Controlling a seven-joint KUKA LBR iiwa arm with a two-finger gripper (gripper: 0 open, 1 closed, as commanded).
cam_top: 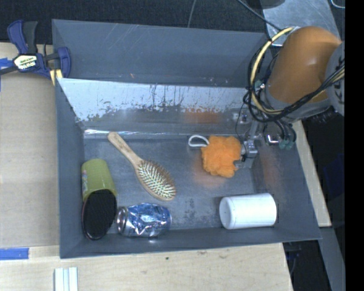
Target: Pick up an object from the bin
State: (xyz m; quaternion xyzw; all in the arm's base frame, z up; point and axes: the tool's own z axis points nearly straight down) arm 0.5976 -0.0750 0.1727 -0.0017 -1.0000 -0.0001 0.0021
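Observation:
An orange bath sponge (220,156) with a white cord loop lies at the back right of the bin floor. My gripper (250,147) hangs low at the sponge's right edge, touching or nearly touching it. A white cylinder (247,211) lies on its side nearer the front, below the gripper.
A wooden hairbrush (142,167) lies diagonally in the middle left. A crushed blue can (142,219) sits at the front. A green container with a black cap (97,199) lies in the front left corner. The arm's orange dome and cables rise over the right wall.

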